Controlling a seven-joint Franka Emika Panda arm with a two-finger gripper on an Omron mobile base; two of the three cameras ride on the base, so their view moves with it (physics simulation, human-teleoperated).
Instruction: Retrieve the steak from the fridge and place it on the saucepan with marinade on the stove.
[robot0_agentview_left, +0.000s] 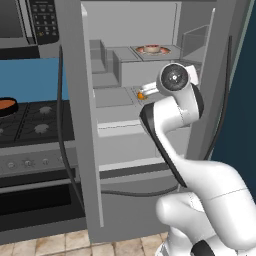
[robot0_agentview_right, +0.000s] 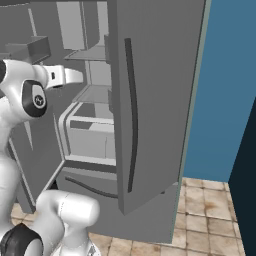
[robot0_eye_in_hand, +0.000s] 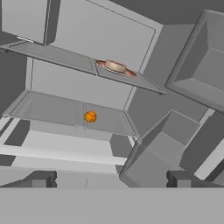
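Red-brown and pale-rimmed, the steak (robot0_eye_in_hand: 116, 67) lay on an upper shelf (robot0_eye_in_hand: 65, 61) inside the open fridge (robot0_agentview_left: 150, 30); the gripper (robot0_eye_in_hand: 111, 177) was aimed into the compartment below it, jaws spread wide and holding nothing; a small orange ball (robot0_eye_in_hand: 90, 116) sat on the lower shelf, well apart from the steak. The risk, as I judged it, was a reach on this line arriving at the ball's shelf, or the hand clipping the upper shelf's front edge while rising; the slab's flatness could also let wide jaws slide over it. The door bins (robot0_eye_in_hand: 197, 74) crowded one side; the open door (robot0_agentview_right: 150, 100) flanked the arm; the saucepan (robot0_agentview_left: 7, 106) waited on the stove (robot0_agentview_left: 35, 125), with open room between.
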